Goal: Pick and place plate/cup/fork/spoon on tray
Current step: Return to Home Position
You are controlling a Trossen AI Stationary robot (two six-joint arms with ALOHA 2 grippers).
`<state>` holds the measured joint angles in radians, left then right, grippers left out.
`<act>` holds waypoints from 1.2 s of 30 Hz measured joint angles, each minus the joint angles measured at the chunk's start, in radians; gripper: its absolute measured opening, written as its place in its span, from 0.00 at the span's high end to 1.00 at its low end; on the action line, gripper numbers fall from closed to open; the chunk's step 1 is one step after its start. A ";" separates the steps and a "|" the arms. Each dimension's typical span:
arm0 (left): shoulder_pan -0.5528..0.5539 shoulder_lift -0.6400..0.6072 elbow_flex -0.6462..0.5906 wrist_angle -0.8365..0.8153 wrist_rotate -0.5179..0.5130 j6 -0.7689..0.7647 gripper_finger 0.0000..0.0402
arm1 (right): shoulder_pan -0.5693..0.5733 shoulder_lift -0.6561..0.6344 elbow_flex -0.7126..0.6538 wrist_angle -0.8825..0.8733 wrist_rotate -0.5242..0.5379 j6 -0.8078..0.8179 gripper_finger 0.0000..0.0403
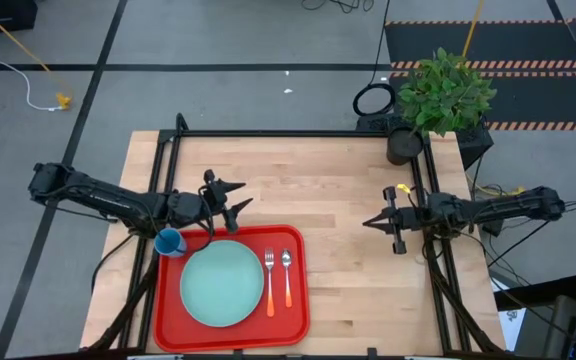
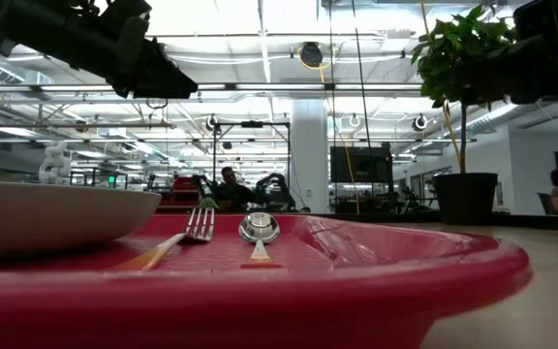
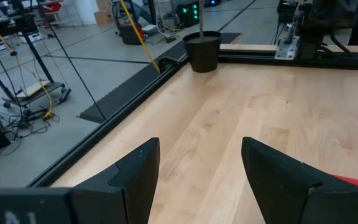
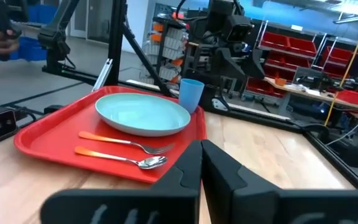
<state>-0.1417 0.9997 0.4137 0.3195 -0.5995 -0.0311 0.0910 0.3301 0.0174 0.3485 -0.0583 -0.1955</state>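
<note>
Judging by how things lie, the loading is taken to be done, and only the retreat of both arms to their rest poses is left. The red tray (image 1: 298,318) is set at the 6 o'clock edge of the bench (image 1: 328,190). On it the mint plate (image 1: 221,284) is laid toward 9 o'clock, with the fork (image 1: 269,280) and then the spoon (image 1: 287,275) just beside it at 3 o'clock, handles toward 6. The blue cup (image 1: 170,242) is stood at the tray's 10 o'clock corner.

The left tool (image 1: 242,195) is held part open with nothing between its fingers, just off the tray's 12 o'clock rim. The right tool (image 1: 368,222) is pressed together and empty, well apart from the tray at 3 o'clock.

For a clean retreat, the left arm is best lifted before it is drawn back toward 9 o'clock. Its wrist is seen over or against the cup from above, and a light plastic cup is judged easy to tip. The right arm is given a free path.

The cup's base is covered by the left arm from above and by the plate in the right wrist view, so whether it sits inside the rim cannot be told. In the low view the plate is cut off and the cup is not shown. Both tools are held well above the bench.
</note>
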 joint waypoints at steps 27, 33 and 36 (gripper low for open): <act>-0.037 0.000 0.000 0.085 0.040 -0.022 0.43 | 0.000 -0.259 -0.002 -0.105 -0.048 0.004 1.00; -0.055 0.000 0.000 0.149 0.059 0.006 0.43 | 0.000 -0.314 -0.002 -0.150 -0.045 0.002 1.00; -0.057 0.000 0.000 0.156 0.060 0.029 0.43 | 0.000 -0.328 -0.002 -0.209 -0.041 0.003 1.00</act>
<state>-0.1986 1.0000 0.4141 0.4759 -0.5400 -0.0021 0.0906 0.0022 0.0151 0.1392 -0.0992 -0.1926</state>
